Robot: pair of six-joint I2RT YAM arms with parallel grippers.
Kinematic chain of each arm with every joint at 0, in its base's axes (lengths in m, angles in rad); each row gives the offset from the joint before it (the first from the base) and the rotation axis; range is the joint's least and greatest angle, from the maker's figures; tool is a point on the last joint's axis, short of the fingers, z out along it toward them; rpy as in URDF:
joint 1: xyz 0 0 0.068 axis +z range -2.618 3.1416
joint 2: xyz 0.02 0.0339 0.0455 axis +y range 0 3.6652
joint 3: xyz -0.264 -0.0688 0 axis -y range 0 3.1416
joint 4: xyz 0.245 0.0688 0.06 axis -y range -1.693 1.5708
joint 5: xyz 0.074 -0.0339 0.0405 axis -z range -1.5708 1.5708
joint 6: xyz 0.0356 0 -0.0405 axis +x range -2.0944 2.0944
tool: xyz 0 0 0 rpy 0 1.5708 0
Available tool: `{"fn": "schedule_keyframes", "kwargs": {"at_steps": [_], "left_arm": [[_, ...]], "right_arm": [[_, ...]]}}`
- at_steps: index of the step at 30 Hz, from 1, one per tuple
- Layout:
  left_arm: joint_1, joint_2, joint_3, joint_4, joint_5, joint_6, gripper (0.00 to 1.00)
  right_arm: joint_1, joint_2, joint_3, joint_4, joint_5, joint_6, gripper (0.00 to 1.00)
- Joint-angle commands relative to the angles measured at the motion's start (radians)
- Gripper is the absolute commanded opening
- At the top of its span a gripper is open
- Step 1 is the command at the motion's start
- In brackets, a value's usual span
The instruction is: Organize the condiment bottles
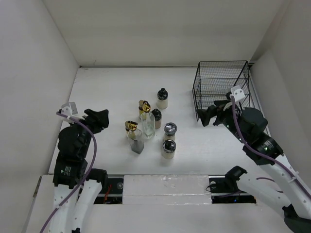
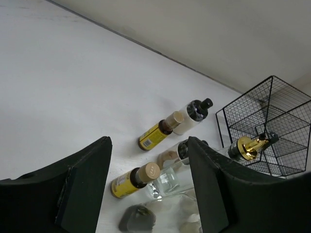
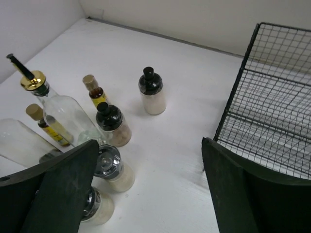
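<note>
The condiment bottles stand in a cluster mid-table. A cream jar with a black lid (image 1: 162, 98) is at the back, and a dark-lidded jar (image 1: 156, 118) stands nearer. Two silvery-lidded jars (image 1: 169, 130) (image 1: 168, 148) are at the front right. Two clear cruets with gold spouts (image 1: 144, 108) (image 1: 131, 127) are on the left. Two yellow bottles with tan caps (image 2: 154, 136) (image 2: 131, 179) show in the left wrist view. My left gripper (image 1: 99, 120) is open and empty, left of the cluster. My right gripper (image 1: 209, 115) is open and empty, right of the cluster, beside the basket.
A black wire basket (image 1: 221, 87) stands at the back right, by the right wall; it holds nothing that I can see. White walls close in the table on the left, back and right. The clear cruet at the cluster's front left is grey at the bottom.
</note>
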Motion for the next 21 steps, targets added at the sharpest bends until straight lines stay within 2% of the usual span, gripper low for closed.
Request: {"fn": "schedule_keyframes", "kwargs": {"at_steps": [1,3,5,6,7,8,10,11,12,13,14,15,16,18,19,21], "left_arm": [[-0.005,0.039,-0.011,0.058,0.053,0.030,0.60],[-0.005,0.039,-0.023,0.068,0.053,0.030,0.60],[-0.005,0.039,-0.032,0.079,0.063,0.030,0.60],[-0.005,0.039,-0.032,0.079,0.063,0.030,0.58],[-0.005,0.039,-0.032,0.079,0.063,0.030,0.51],[-0.005,0.030,-0.032,0.079,0.063,0.030,0.47],[-0.005,0.029,-0.032,0.088,0.063,0.042,0.39],[-0.005,0.029,-0.032,0.088,0.063,0.042,0.30],[-0.005,0.029,-0.032,0.101,0.063,0.054,0.25],[-0.005,0.042,-0.032,0.101,0.063,0.054,0.18],[-0.005,0.042,-0.032,0.101,0.063,0.065,0.10],[-0.005,0.042,-0.032,0.101,0.063,0.065,0.02],[-0.005,0.051,-0.049,0.113,0.063,0.065,0.02],[-0.005,0.060,-0.049,0.113,0.072,0.065,0.07],[-0.005,0.069,-0.049,0.113,0.072,0.065,0.18],[-0.005,0.069,-0.049,0.113,0.072,0.065,0.27]], "right_arm": [[-0.005,-0.025,-0.005,0.054,-0.093,0.018,0.91],[-0.005,0.012,-0.005,0.054,-0.126,0.009,0.79],[-0.005,0.044,0.004,0.054,-0.182,0.000,0.32],[0.006,0.063,0.013,0.065,-0.200,0.000,0.15],[0.006,0.101,0.014,0.077,-0.217,-0.014,0.01],[0.023,0.118,0.023,0.077,-0.226,-0.014,0.00],[0.061,0.164,0.023,0.121,-0.226,-0.023,0.00],[0.076,0.176,0.023,0.140,-0.226,-0.023,0.00],[0.090,0.189,0.023,0.157,-0.226,-0.023,0.03],[0.119,0.202,0.023,0.189,-0.226,-0.023,0.10],[0.135,0.234,0.023,0.201,-0.226,-0.023,0.36],[0.152,0.253,0.023,0.201,-0.226,-0.040,0.49],[0.188,0.271,0.033,0.213,-0.214,-0.051,0.60],[0.219,0.328,0.043,0.223,-0.191,-0.069,0.74],[0.231,0.345,0.052,0.223,-0.191,-0.080,0.76],[0.250,0.402,0.052,0.279,-0.214,-0.080,0.78]]}}
